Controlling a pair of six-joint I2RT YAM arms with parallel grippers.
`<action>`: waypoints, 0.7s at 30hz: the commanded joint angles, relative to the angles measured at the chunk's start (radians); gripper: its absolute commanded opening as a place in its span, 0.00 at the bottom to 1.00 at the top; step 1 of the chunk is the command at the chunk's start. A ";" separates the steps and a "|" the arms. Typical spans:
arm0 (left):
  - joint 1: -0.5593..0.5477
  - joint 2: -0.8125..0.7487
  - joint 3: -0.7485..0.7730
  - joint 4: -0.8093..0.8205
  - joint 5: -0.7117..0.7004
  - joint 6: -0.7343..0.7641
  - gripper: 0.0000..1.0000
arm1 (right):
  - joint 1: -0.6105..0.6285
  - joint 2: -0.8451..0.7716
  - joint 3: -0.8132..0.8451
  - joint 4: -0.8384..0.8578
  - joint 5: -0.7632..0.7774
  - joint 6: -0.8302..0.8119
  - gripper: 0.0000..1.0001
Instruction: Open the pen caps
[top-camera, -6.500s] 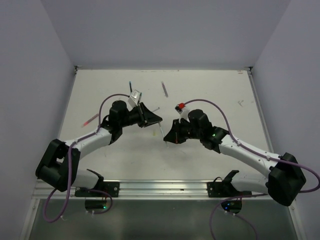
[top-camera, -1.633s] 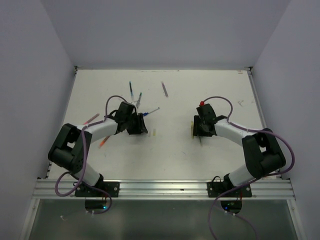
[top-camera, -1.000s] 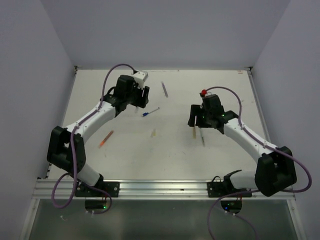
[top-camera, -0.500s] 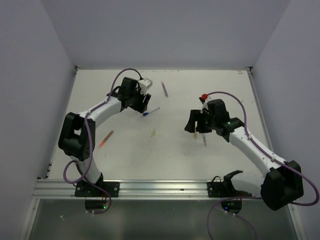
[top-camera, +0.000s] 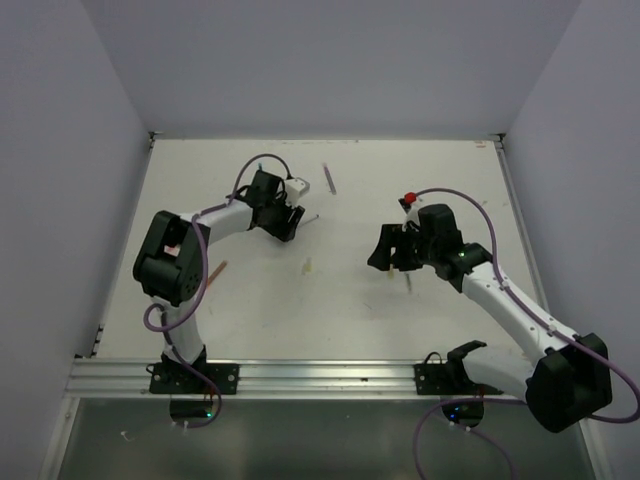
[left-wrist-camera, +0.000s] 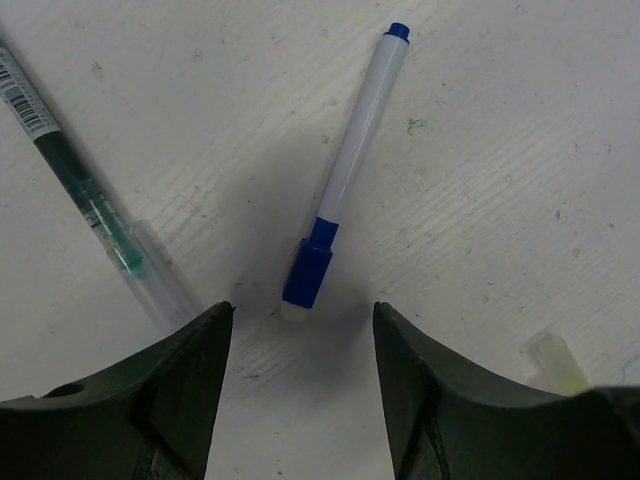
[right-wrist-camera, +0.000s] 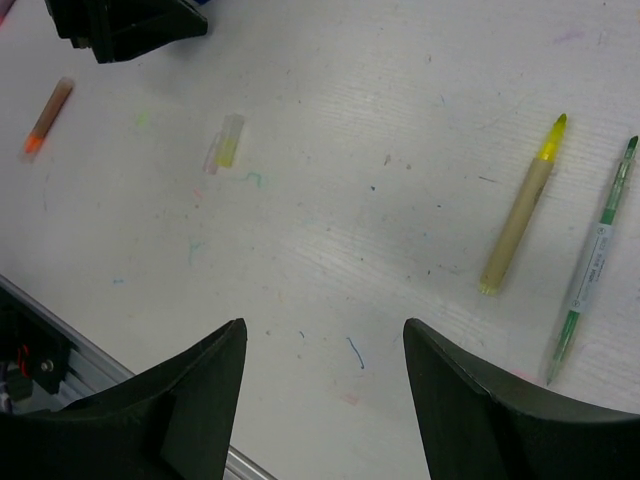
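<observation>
The blue pen cap (left-wrist-camera: 308, 272) sits on its white pen (left-wrist-camera: 355, 130), flat on the worktop (left-wrist-camera: 480, 200), just ahead of my left pincer (left-wrist-camera: 302, 315), jaws apart and empty. My right pincer (right-wrist-camera: 322, 335) is apart too, a loose pale yellow cap (right-wrist-camera: 226, 142) beyond it.

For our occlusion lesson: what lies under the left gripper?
Under the open left gripper lies a white stick pen with blue cap; a finger covers the clear teal pen's end.

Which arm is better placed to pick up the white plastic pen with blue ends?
Left. The left gripper, open, frames one blue end of the white plastic pen. The right gripper, also open, hovers over a tan yellow-tipped highlighter and a thin green pen instead.
</observation>
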 joint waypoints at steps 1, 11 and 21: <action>0.004 0.017 0.011 0.076 0.017 0.039 0.61 | 0.007 -0.030 -0.019 0.034 -0.027 -0.014 0.67; 0.004 0.085 0.022 0.087 0.020 0.051 0.61 | 0.008 -0.018 -0.013 0.038 -0.024 -0.018 0.67; 0.001 0.007 0.013 0.016 0.090 -0.013 0.10 | 0.007 0.005 0.050 -0.019 0.003 -0.011 0.67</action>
